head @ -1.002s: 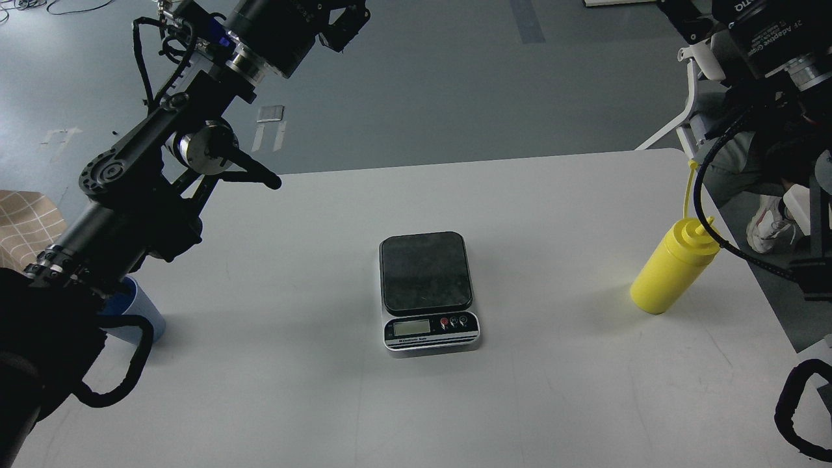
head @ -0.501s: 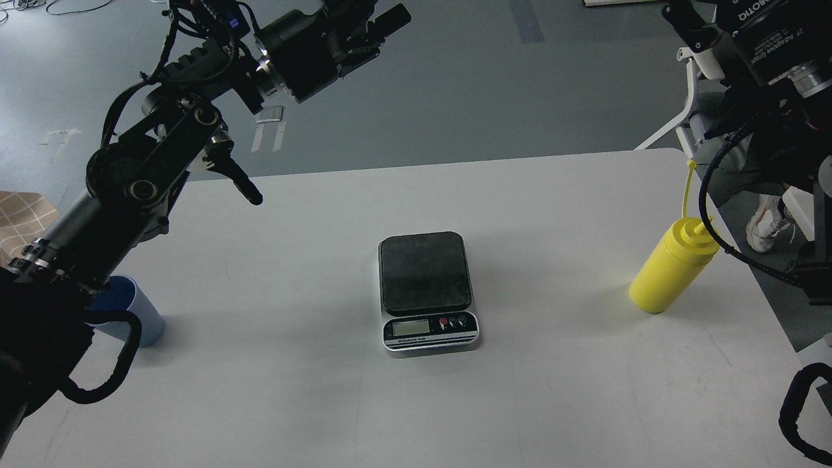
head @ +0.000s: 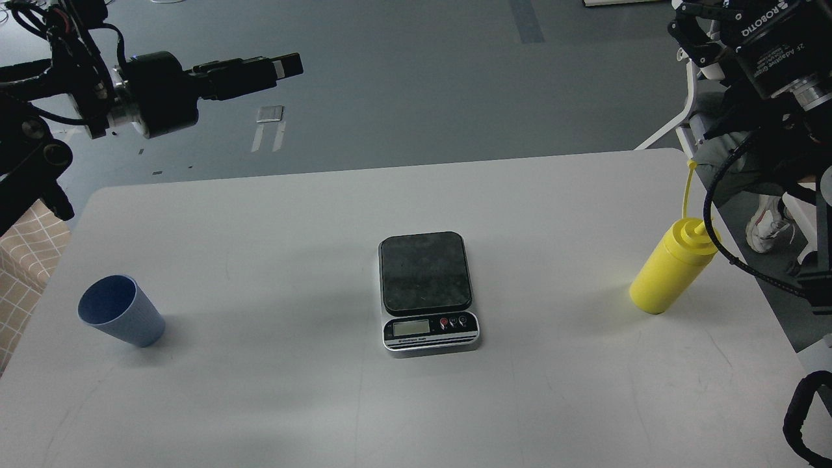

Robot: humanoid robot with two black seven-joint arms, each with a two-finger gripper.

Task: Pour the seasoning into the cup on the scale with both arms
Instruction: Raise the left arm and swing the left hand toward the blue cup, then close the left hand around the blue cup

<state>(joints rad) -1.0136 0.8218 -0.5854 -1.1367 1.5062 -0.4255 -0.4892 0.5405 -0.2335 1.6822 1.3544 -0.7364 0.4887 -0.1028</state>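
Note:
The light blue cup [head: 120, 311] stands upright and alone on the white table [head: 273, 403] at the left. The scale [head: 427, 290] sits at the table's middle with nothing on its dark platform. The yellow seasoning bottle [head: 673, 266] stands near the right edge, its cap strap sticking up. My left gripper [head: 286, 65] is high at the upper left beyond the table's far edge, pointing right, holding nothing; its fingers overlap in this side view. My right gripper [head: 690, 23] is at the top right, above the bottle, partly cut off by the frame.
A white chair frame [head: 686, 104] and a person's shoe [head: 767, 224] are beyond the table's right edge. A tan checked object [head: 23, 260] is off the left edge. A black cable loop [head: 803, 416] hangs at the lower right.
My left arm has swung down and to the left, off the table, uncovering the cup. Its gripper now points right. The right arm has shifted slightly. Cup, scale and bottle have not moved.

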